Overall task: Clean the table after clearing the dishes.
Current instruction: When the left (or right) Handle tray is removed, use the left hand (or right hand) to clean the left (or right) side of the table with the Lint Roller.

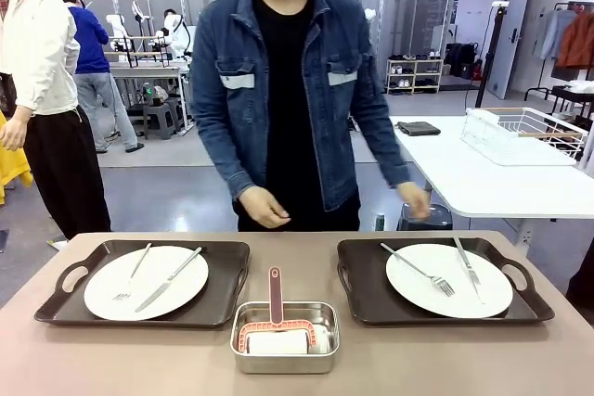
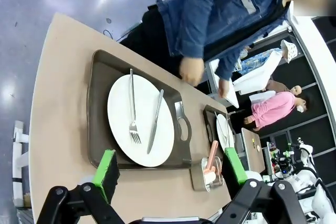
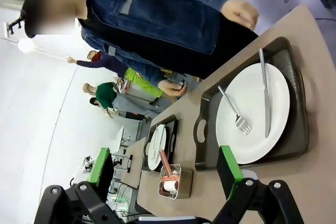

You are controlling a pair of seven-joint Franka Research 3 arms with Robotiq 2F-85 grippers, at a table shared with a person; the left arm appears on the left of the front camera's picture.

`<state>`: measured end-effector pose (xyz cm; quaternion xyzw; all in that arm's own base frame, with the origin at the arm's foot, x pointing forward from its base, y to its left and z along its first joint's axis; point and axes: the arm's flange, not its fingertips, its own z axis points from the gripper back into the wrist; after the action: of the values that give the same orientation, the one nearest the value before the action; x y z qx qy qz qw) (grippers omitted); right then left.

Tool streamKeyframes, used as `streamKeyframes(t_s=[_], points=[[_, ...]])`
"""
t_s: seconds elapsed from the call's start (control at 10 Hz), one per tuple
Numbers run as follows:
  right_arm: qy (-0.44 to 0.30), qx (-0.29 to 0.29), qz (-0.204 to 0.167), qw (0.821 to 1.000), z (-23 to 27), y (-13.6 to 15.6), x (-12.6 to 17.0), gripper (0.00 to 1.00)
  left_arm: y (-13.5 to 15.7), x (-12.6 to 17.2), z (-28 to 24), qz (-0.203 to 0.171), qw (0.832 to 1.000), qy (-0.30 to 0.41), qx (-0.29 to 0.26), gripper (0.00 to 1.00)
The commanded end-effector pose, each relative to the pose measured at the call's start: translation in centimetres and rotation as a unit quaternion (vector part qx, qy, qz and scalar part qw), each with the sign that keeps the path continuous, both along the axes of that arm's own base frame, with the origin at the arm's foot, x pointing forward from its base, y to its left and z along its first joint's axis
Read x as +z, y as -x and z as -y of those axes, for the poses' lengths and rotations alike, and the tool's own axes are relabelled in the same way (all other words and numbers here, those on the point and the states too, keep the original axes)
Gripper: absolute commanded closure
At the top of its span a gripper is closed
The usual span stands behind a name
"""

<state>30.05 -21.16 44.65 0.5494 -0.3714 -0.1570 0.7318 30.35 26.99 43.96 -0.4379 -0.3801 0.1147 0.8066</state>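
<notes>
Table [image 1: 139, 359]: beige top, directly ahead of me. L tray [image 1: 227, 257] and R tray [image 1: 362, 294] sit on it toward the far edge. L plate [image 1: 181, 296] carries fork [image 1: 133, 274] + knife [image 1: 167, 280]; R plate [image 1: 418, 294] likewise. Pan [image 1: 284, 365] sits between the trays, nearer me, w/ pink-handled roller [image 1: 277, 343] inside. L gripper [image 2: 170, 166], R gripper [image 3: 164, 163]: jaws spread wide, above the table. Person [image 1: 288, 90] at far side.

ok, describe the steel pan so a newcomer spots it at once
On the beige-brown table, two dark trays sit side by side, each with a white plate. Between them, nearer the robot's edge, is the steel pan. It alone is small, shiny metal, holding a white roller with a pink handle.
</notes>
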Motion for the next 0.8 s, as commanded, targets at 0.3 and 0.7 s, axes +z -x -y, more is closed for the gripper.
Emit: streamKeyframes(t_s=[0.3, 0.7], points=[[0.004, 0.003, 0.011, 1.0, -0.12, 0.04, 0.13, 0.0, 0.24, -0.01, -0.32, 0.009, 1.0, -0.001, -0.004, 0.0], [0.004, 0.003, 0.011, 1.0, -0.12, 0.04, 0.13, 0.0, 0.24, -0.01, -0.32, 0.009, 1.0, -0.001, -0.004, 0.0]])
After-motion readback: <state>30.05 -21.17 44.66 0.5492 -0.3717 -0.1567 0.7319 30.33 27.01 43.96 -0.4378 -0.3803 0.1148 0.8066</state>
